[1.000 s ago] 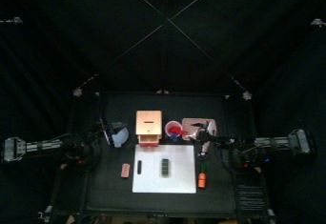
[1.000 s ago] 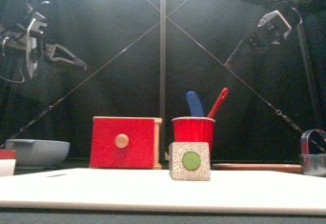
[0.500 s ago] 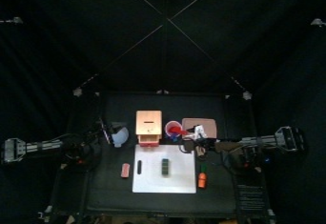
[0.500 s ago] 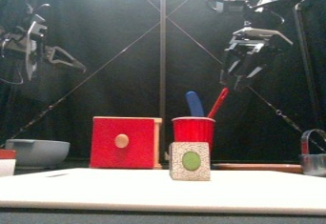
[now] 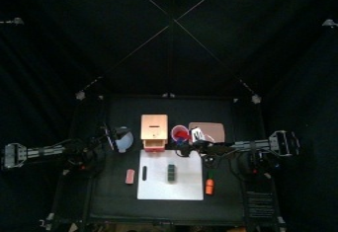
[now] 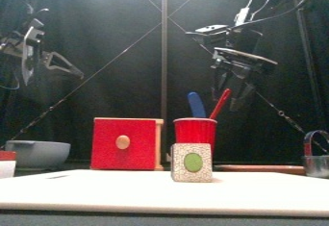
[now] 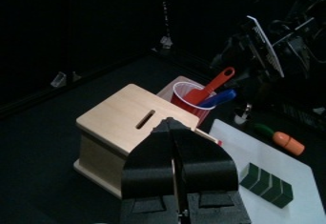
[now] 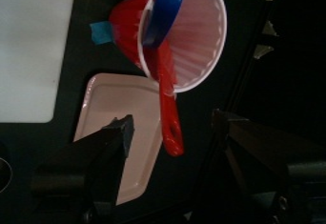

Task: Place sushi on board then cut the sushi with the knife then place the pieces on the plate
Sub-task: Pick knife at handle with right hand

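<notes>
Sushi: the toy sushi roll [image 5: 173, 171] lies on the white cutting board [image 5: 172, 189], around its middle, in one piece as far as the views show.
Knives: the red knife [image 6: 220, 102] and the blue knife [image 6: 197, 104] stand in the red cup [image 6: 195, 132], just beyond the board's far edge.
Right hand [image 8: 176, 128]: open above the cup, one jaw on each side of the red knife's handle. Whether the jaws touch the handle cannot be told.
Left hand [image 7: 176, 137]: closed on nothing, held over the left of the bench, near the wooden box [image 5: 156, 133].
Plate: the pink tray [image 5: 208, 131] lies just right of the cup.
Bowl: the blue-grey bowl [image 5: 122, 139] sits left of the box.
Other toys: an orange toy [image 5: 209, 186] lies by the board's right edge and a small pink toy [image 5: 129, 176] by its left edge.
</notes>
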Controlling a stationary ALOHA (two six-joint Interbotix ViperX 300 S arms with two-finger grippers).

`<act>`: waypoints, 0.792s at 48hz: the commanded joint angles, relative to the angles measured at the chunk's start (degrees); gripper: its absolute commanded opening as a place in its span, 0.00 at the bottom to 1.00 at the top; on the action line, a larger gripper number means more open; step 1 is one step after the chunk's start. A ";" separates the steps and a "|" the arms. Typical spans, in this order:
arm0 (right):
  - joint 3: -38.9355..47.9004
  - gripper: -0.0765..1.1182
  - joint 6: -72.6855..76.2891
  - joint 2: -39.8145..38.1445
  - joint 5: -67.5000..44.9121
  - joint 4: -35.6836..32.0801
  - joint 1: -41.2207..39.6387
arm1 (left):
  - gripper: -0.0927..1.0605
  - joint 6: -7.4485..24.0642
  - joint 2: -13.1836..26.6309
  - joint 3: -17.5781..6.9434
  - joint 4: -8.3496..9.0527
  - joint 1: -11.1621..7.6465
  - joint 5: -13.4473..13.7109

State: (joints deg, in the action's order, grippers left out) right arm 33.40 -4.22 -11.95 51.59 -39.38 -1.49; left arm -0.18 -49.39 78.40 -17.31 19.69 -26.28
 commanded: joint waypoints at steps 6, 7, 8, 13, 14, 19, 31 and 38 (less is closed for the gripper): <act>-1.85 0.79 -0.18 -0.53 0.53 -0.79 1.14 | 0.17 -0.09 0.18 -0.44 -0.62 0.26 -0.53; -1.85 0.78 -0.18 -0.44 0.62 -0.97 1.14 | 0.17 -0.09 0.18 -0.44 -0.70 0.26 -0.53; -1.85 0.76 -0.18 -0.35 0.70 -1.05 1.14 | 0.17 -0.09 0.18 -0.35 -0.88 0.18 -0.53; -1.76 0.66 -0.18 -0.18 1.05 -1.41 1.23 | 0.17 -0.09 0.18 -0.44 -1.41 0.26 -0.53; -1.67 0.64 -0.18 -0.09 1.05 -1.58 1.14 | 0.17 -0.09 0.18 -0.44 -1.49 0.26 -0.53; -1.41 0.56 -0.18 0.09 1.05 -1.85 1.14 | 0.17 -0.09 0.18 -0.44 -1.49 0.26 -0.53; -2.11 0.39 -0.18 0.09 1.14 -2.72 1.14 | 0.17 -0.09 0.18 -0.35 -2.20 0.35 -0.53; -3.43 0.32 0.09 -0.53 1.05 -2.72 1.05 | 0.17 -0.09 0.18 -0.26 -2.46 0.53 -0.53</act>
State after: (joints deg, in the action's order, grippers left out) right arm 32.08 -4.39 -11.07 52.73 -41.75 -0.18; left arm -0.18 -49.48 78.84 -19.69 19.78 -26.28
